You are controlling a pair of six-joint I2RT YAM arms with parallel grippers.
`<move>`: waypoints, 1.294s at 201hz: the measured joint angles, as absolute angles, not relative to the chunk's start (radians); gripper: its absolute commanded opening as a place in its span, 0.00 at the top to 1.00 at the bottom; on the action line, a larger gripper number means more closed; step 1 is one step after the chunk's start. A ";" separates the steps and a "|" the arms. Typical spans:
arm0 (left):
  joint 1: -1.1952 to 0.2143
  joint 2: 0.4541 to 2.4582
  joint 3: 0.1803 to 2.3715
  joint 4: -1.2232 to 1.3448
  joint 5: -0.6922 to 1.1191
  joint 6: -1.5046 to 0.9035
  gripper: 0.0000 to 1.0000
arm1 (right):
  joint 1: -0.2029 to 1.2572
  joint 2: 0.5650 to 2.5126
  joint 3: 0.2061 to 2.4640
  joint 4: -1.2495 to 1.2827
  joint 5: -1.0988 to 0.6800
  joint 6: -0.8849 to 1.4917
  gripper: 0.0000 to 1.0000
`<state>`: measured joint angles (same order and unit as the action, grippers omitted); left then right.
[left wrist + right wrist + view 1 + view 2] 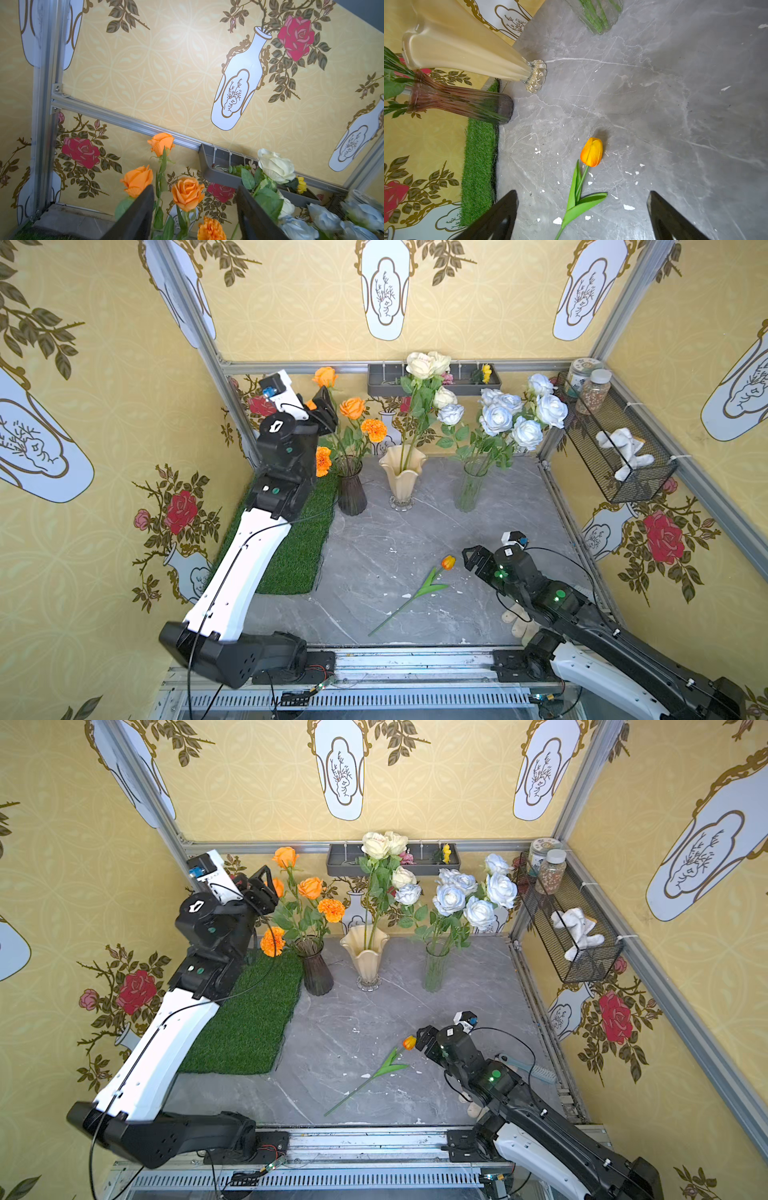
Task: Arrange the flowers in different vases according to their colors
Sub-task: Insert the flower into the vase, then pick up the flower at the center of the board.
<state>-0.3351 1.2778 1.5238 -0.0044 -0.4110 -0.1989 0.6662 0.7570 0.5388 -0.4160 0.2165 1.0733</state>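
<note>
Orange tulip (428, 587) lies diagonally, bloom toward the right pincer (466, 559), stem front-left.

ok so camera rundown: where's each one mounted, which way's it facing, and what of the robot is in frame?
Top views, both: high above the front rail, looking down and back at the table; shows left arm, right arm, left gripper, right gripper.
Left wrist: raised on the left arm, facing the back wall over the orange roses; its two open fingers.
Right wrist: low on the right arm, facing the tulip and purple vase; its open fingers.
Shared: top views and right wrist both show the tulip.
</note>
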 measured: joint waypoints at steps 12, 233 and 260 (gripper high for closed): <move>-0.337 1.167 1.415 -0.047 -0.404 -0.243 0.36 | 0.666 0.791 0.564 -0.443 0.213 1.077 0.03; -0.766 0.440 0.303 -0.199 -0.318 -1.005 0.38 | 1.131 1.702 1.035 -0.649 0.332 1.559 0.32; -0.766 0.405 0.289 -0.188 -0.318 -1.006 0.32 | 1.132 1.756 1.056 -0.628 0.315 1.570 0.40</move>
<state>-0.7662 0.4053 0.2886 -0.1879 -0.3180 -1.0058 1.1316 1.7561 1.0561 -0.6277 0.3149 1.5703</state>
